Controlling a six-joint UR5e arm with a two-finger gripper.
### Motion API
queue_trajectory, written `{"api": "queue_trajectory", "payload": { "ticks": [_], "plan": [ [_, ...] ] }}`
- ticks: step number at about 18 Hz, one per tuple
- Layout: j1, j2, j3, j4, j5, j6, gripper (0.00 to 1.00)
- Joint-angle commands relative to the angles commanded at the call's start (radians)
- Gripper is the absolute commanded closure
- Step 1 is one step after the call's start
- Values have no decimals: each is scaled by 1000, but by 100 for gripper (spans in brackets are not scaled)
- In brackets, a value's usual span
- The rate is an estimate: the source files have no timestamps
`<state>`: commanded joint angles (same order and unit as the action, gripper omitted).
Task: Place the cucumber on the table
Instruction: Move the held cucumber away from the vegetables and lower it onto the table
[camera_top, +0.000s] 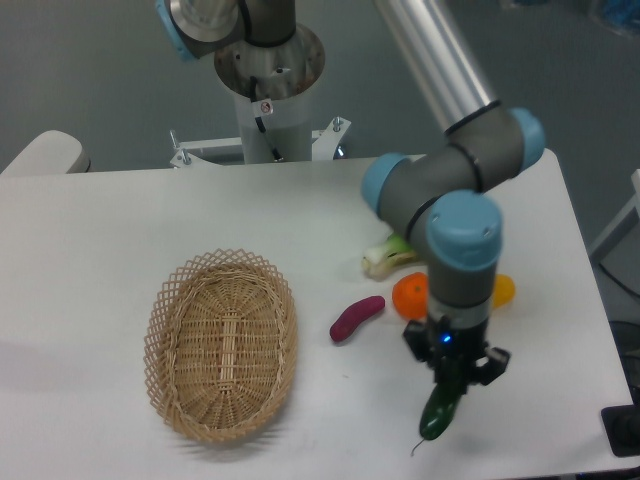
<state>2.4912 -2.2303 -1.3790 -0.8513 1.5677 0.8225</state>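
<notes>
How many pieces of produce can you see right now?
5. The cucumber is in the hand near the table's front edge; eggplant right of the basket; orange, yellow piece and bok choy partly behind the arm, which may hide more.

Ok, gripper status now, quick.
Gripper: jaws shut on the cucumber, held over the table.

Arm (440, 215) hides most of bok choy (385, 256)

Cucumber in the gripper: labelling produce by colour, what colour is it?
Dark green, the cucumber shows clearly in the fixed camera view.
</notes>
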Motion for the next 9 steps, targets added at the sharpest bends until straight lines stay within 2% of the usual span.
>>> {"api": "queue_trajectory", "payload": {
  "ticks": [4,9],
  "plan": [
    [-25,-23,-34,6,80,30,74],
    [-35,-23,-64,8,86,67,74]
  ]
}}
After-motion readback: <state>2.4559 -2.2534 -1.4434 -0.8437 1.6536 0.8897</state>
